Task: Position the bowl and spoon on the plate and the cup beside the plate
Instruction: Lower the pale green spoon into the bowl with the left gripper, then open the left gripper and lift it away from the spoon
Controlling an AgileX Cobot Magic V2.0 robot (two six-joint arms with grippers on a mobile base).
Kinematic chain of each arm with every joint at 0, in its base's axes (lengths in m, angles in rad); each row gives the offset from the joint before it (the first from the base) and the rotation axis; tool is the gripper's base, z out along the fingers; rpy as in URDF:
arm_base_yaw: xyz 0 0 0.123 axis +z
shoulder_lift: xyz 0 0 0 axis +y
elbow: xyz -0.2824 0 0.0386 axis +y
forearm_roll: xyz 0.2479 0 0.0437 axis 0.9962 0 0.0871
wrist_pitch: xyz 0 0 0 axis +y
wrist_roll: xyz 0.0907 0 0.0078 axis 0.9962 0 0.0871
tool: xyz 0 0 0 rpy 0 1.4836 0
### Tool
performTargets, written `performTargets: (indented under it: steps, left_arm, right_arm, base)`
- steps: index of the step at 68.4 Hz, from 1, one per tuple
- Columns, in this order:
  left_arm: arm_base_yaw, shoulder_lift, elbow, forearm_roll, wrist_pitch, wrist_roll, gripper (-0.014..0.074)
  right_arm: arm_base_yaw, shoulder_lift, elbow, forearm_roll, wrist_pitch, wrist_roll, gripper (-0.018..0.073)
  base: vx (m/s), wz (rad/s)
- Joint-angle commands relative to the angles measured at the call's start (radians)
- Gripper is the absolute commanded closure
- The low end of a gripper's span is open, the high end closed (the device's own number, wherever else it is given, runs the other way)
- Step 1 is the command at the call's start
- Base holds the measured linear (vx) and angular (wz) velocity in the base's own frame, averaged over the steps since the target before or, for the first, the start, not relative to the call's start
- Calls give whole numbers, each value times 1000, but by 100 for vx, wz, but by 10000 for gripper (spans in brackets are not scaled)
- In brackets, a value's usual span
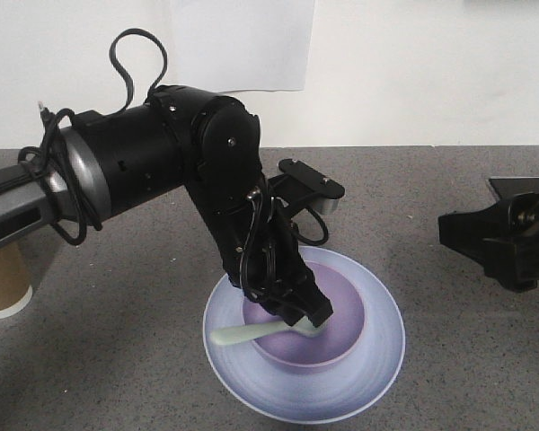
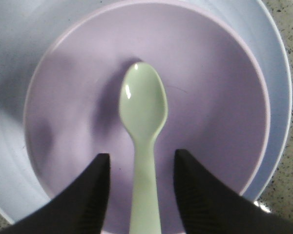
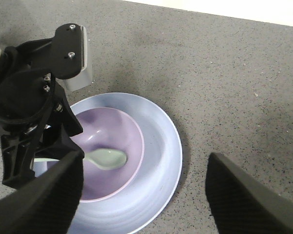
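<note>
The lilac bowl (image 1: 328, 337) sits in the middle of the pale blue plate (image 1: 377, 359). Inside the bowl lies the mint-green spoon (image 2: 142, 105), head down, its handle (image 1: 238, 335) sticking out over the left rim. My left gripper (image 2: 141, 155) hovers over the bowl, open, one finger on each side of the handle with a gap on both sides. The paper cup (image 1: 4, 283) stands upside down at the far left, well away from the plate. At the right edge my right gripper (image 3: 146, 195) is open and holds nothing, just right of the plate (image 3: 161, 146).
The grey speckled tabletop (image 1: 449, 359) runs back to a white wall (image 1: 413, 72). My left arm (image 1: 135, 166) reaches in from the left across the table, passing above the cup. The right arm (image 1: 503, 238) stays at the right edge.
</note>
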Motion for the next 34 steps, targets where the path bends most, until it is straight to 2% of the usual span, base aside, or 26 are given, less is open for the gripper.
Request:
performTargets:
  steps: [1,13,26,34]
  left_arm:
    - [-7,-48,-22,-20,7,-4,183]
    - [-7,-48,-22,-20,7,-3,104]
    - [-3,-66,-23,-14,7,-8,100]
    - [11,-102,-23,21,7,-32,100]
  right_arm:
    - [-6,-7,-28,1,-65,-10,42]
    - [-6,-7,-28,1,-65,-10,42]
    - [-6,-7,-28,1,-65,-10,42]
    - [-6,-7,-28,1,-65,-10,42]
  base:
    - [0,0]
    - [0,0]
    - [0,0]
    - [0,0]
